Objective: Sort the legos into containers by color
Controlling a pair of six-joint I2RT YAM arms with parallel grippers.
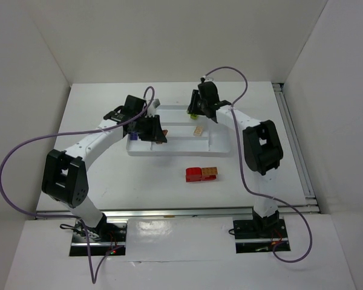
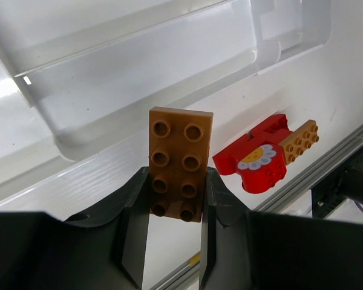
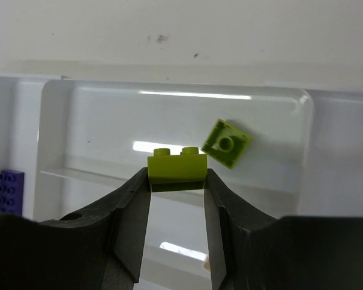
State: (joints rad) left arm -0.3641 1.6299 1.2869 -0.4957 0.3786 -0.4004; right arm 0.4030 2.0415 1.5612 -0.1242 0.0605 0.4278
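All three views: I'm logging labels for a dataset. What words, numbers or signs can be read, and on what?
No readable text in any view.
Red brick: a printed flower picture only, no letters.
Orange brick in the left claw and lime brick in the right claw: no lettering can be made out.

White table (image 1: 139,181), white walls (image 1: 181,36) on three sides. Metal rail (image 1: 181,212) along near edge; second rail (image 1: 294,145) along right edge.

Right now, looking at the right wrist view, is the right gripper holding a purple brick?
No: the right gripper clamps a lime green brick; the purple brick lies apart at the left.
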